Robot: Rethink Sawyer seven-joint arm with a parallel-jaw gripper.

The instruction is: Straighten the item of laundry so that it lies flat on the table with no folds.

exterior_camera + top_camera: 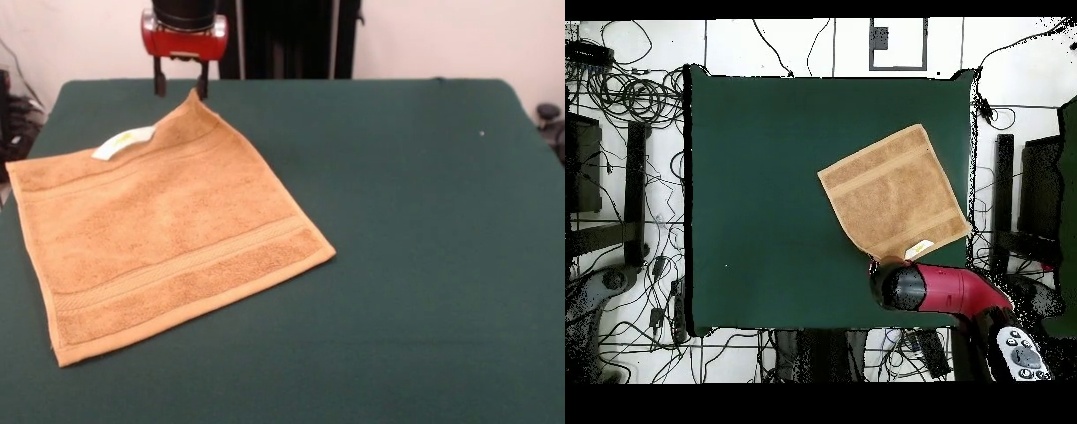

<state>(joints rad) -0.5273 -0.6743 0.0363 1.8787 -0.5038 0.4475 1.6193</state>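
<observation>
The two black fingers (160,78) of the gripper (181,85) hang a little apart, right over the far corner of the towel (168,238). That corner pokes up between them like a small tent. I cannot tell if they pinch it or only stand close beside it. Above the fingers sits the red and black head of the arm (950,288), coming in from the robot's side of the table (415,265).

The towel is a small tan square of fluffy cloth. It lies near one side edge of the green table, turned a bit crooked. One towel corner reaches the table's edge in the front view. Most of it looks flat. Only the corner by the fingers is lifted, and a small white-yellow tag (123,141) sits on the edge next to it.

I think the towel is soft and light. It will bend and flop, not stay stiff. The green top looks fuzzy, so the cloth may drag and bunch if pushed. The lifted corner looks like the best place to hold. A gentle pull outward, then letting go low, should lay it flat.
</observation>
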